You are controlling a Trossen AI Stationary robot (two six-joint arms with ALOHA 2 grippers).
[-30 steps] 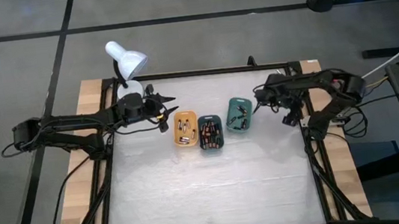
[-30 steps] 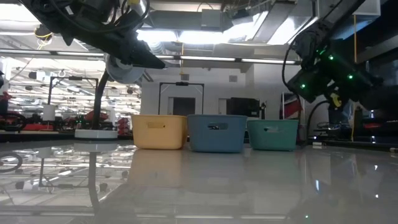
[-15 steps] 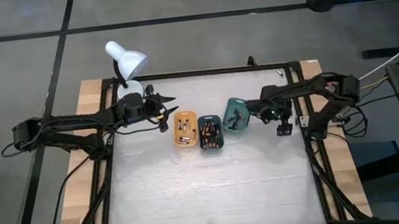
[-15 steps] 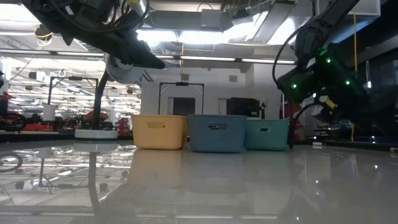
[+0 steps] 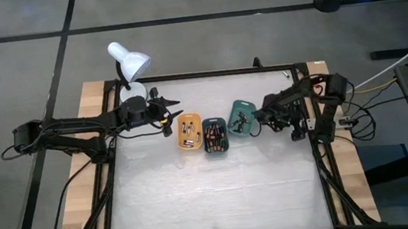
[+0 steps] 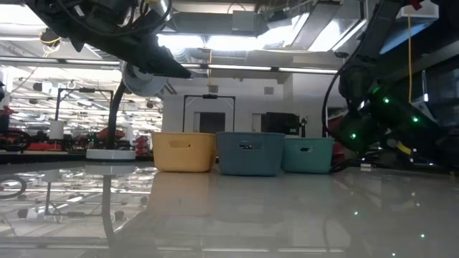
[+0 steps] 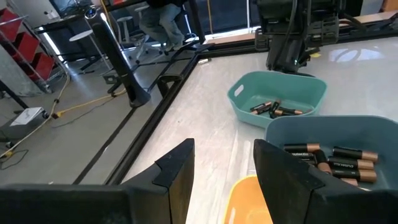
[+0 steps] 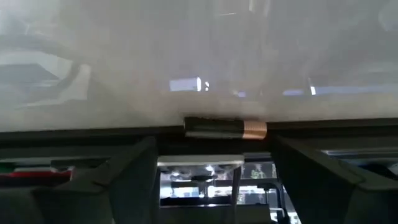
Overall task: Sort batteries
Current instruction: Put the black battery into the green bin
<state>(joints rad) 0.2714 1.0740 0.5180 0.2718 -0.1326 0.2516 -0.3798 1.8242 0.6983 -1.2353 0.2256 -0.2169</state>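
Three small trays stand in a row on the table: orange [image 5: 190,131], dark teal [image 5: 216,138] and green [image 5: 241,118]. Each holds batteries [image 7: 277,110]. My left gripper [image 7: 224,155] is open and hovers above the table just beyond the orange tray's far left corner [image 5: 174,102]. My right arm [image 5: 295,105] is low over the table, close beside the green tray's right side. My right gripper [image 8: 214,148] is open. Its wrist view shows one dark battery with a copper end [image 8: 225,128] lying against a dark rail at the table's edge, ahead of the fingers.
A white desk lamp [image 5: 129,61] stands at the table's far left corner, behind my left arm. A black frame [image 5: 207,74] rims the table. The near half of the table [image 5: 213,198] is bare white surface.
My right arm has turned its wrist beside the green tray and come down close to the table. The green tray has turned a little and shifted slightly toward the teal tray.
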